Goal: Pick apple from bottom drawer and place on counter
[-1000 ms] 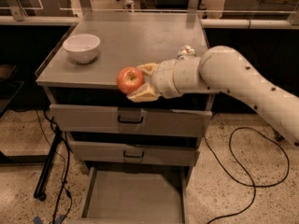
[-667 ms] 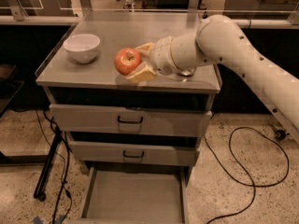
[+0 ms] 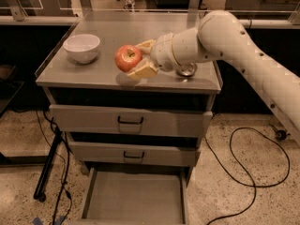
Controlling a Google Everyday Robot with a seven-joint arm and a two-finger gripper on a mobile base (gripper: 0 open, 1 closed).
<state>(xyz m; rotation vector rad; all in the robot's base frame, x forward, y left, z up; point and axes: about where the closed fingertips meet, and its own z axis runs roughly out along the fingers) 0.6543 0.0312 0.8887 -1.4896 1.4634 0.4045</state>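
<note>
The red apple (image 3: pixel 127 58) with yellowish patches is held in my gripper (image 3: pixel 137 59), whose tan fingers (image 3: pixel 143 70) are shut on it from the right. The apple hangs just above the grey counter (image 3: pixel 93 71), near its front middle, with a shadow under it. My white arm reaches in from the right. The bottom drawer (image 3: pixel 135 198) is pulled open below, and its grey floor holds nothing.
A white bowl (image 3: pixel 82 47) stands on the counter's left side. A crushed silver can (image 3: pixel 186 70) lies on the counter behind my wrist. The two upper drawers (image 3: pixel 130 121) are closed. Black cables (image 3: pixel 243 172) run over the floor at right and left.
My gripper has carried the apple up from in front of the cabinet edge to over the counter, then risen slightly further from its surface.
</note>
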